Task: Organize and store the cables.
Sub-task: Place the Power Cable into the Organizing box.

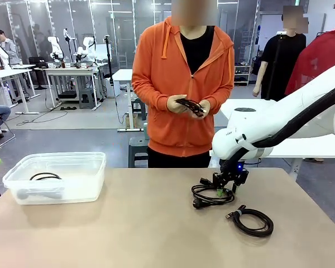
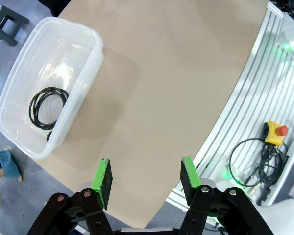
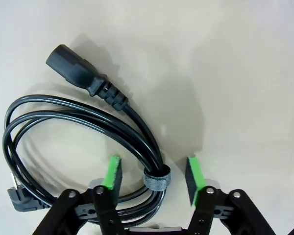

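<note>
Clear plastic forms the tub [image 1: 84,190] at the left end of the tan table [image 1: 134,223], and one thin black coil [image 1: 44,176] lies flat on its floor. In the left wrist view, the left gripper [image 2: 146,178] hangs above the near edge of the table, off to one side of the tub. Its green pads are spread wide, with bare tabletop between them and nothing held.

A broad stretch of bare table separates the tub from the other cables. Across the table, at the middle, a person [image 1: 181,72] in an orange hoodie holds another black cable [image 1: 191,105] in both hands [image 1: 176,104].

To the right, the right gripper [image 1: 222,190] is down over a coiled power cord [image 1: 212,196] lying on the table. From its wrist, the pads stand on either side of the bundle where a grey strap [image 3: 157,178] binds it. A gap shows on each side, so the jaws are parted and not gripping. The cord's plug [image 3: 71,66] points away from the fingers. A second coil [image 1: 252,220] lies just right of the cord and nearer the robot, without touching it.
</note>
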Controlling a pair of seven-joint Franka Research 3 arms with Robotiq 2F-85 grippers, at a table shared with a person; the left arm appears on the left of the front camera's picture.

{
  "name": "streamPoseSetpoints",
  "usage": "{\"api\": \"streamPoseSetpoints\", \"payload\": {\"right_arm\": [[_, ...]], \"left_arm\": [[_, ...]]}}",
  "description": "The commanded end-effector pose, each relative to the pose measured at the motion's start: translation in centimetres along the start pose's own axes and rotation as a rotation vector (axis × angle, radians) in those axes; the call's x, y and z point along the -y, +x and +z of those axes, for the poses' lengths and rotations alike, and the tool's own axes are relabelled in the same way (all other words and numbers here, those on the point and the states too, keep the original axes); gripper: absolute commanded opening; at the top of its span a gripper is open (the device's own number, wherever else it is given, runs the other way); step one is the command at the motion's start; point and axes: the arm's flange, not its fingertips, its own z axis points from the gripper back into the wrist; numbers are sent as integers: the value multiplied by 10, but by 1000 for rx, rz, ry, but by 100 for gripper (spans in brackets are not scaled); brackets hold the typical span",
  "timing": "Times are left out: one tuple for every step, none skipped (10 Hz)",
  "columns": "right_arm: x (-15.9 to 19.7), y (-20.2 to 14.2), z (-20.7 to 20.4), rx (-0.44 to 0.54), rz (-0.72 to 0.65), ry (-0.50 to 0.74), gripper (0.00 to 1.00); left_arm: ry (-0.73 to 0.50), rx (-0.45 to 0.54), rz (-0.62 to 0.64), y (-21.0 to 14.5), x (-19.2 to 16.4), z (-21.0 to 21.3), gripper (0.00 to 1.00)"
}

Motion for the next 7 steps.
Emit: {"api": "streamPoseSetpoints", "payload": {"right_arm": [[-2,3,0,-21,-37,-29,0],[-1,2,1,-23,-47,-27,0],[0,2,0,-23,-50,-27,4],[0,2,-1,-24,-52,-27,0],[0,1,0,-23,-52,-28,0],[1,0,4,-15,-56,-27,0],[1,-3,14,-5,-49,-6,0]], "left_arm": [[13,-9,11,1,1,1,71],[13,-9,11,1,1,1,71],[13,-9,11,1,1,1,71],[13,-9,11,1,1,1,71],[13,-9,11,1,1,1,71],[13,-9,11,1,1,1,71],[13,-9,11,1,1,1,71]]}}
